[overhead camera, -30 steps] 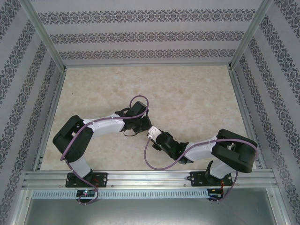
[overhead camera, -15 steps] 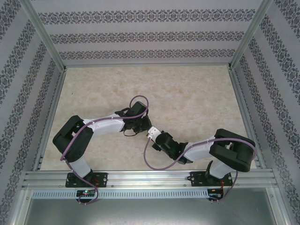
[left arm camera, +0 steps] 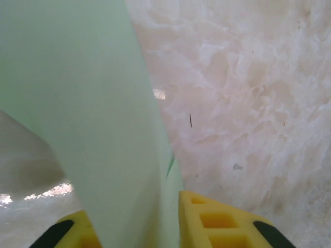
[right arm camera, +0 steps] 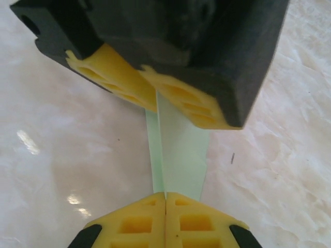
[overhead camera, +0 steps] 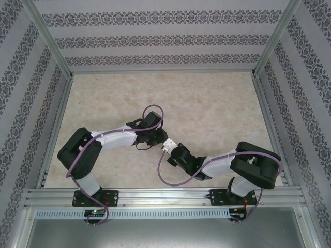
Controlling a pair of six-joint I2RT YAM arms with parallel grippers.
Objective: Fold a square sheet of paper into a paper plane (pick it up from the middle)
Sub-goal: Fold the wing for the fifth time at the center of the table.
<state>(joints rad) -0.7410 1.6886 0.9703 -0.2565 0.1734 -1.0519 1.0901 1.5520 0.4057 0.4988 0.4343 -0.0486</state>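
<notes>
- Paper plane (right arm camera: 181, 155), pale green and folded thin, ran between my two grippers, over the bench (right arm camera: 57, 134).
- My right gripper (right arm camera: 165, 196) was closed tight on the near end.
- The far end sat inside my left gripper (right arm camera: 154, 101). I could not tell if it was pinching the paper.
- Both arms met near the middle of the bench.
</notes>
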